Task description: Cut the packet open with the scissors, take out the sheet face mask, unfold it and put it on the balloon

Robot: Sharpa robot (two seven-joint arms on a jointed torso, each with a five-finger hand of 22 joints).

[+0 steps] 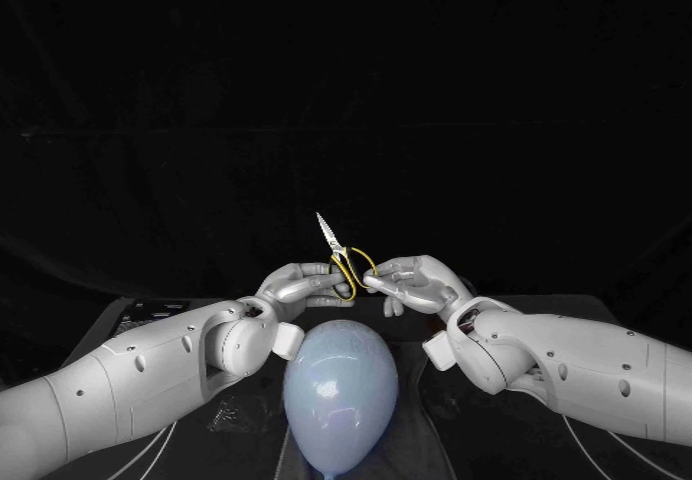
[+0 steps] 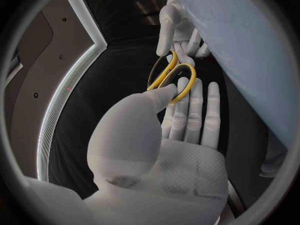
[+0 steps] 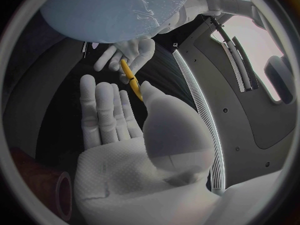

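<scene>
Yellow-handled scissors (image 1: pixel 346 262) are held up above the table, their closed blades pointing up and away. My left hand (image 1: pixel 296 288) pinches one handle loop (image 2: pixel 174 80) between thumb and fingers. My right hand (image 1: pixel 414 282) holds the other side of the handles (image 3: pixel 129 78), its thumb pressed against them. In the left wrist view the right hand's fingers (image 2: pixel 178 37) reach the scissors from the far side. The pale blue balloon (image 1: pixel 340 388) stands upright just in front of me, below both hands, and looms large in the wrist views (image 2: pixel 250 50) (image 3: pixel 112 10).
The wrist views show a curved grey panel with a bright strip (image 2: pixel 62 100) (image 3: pixel 203 120). Something faint and crinkled (image 1: pixel 234 412) lies on the table under my left forearm. Both forearms flank the balloon closely.
</scene>
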